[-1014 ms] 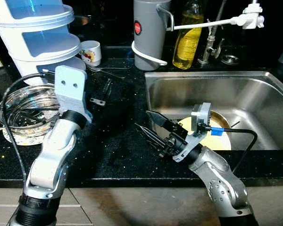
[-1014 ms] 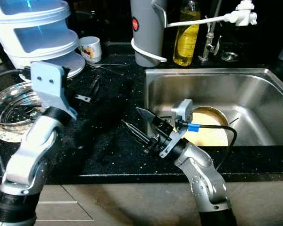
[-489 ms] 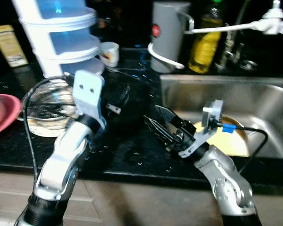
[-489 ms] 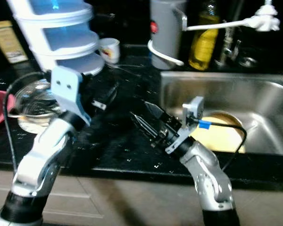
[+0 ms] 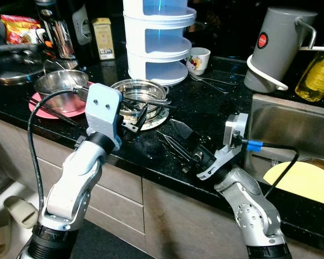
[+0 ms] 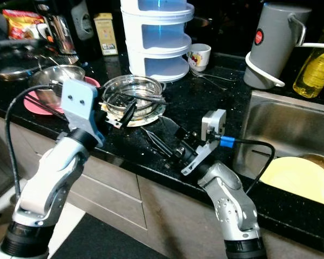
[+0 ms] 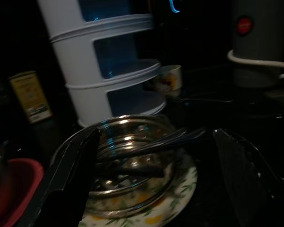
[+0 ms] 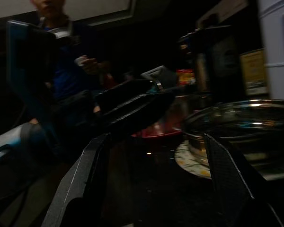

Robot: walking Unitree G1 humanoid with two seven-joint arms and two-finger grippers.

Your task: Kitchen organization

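Observation:
A steel bowl [image 5: 139,96] with several utensils in it sits on a floral plate [image 5: 151,120] on the black counter. My left gripper [image 5: 134,120] hovers at the bowl's near rim, open and empty; in the left wrist view the bowl [image 7: 132,156] lies ahead between the spread fingers [image 7: 75,175]. My right gripper [image 5: 175,137] is open and empty, low over the counter to the right of the bowl, pointing left towards it. In the right wrist view the bowl [image 8: 241,123] is just beyond one finger.
Behind the bowl are a white stacked container [image 5: 156,38], a cup [image 5: 197,58], forks [image 5: 210,82], a grey jug [image 5: 278,48] and an oil bottle [image 5: 317,73]. The sink [image 5: 275,121] at right holds a yellow plate [image 5: 302,181]. A steel pot sits on a red plate [image 5: 70,105] at left. A person [image 8: 61,61] stands beyond.
The whole view has swung left from the sink to the counter with the bowl. Both arms hold the same pose, grippers still open, now beside the bowl.

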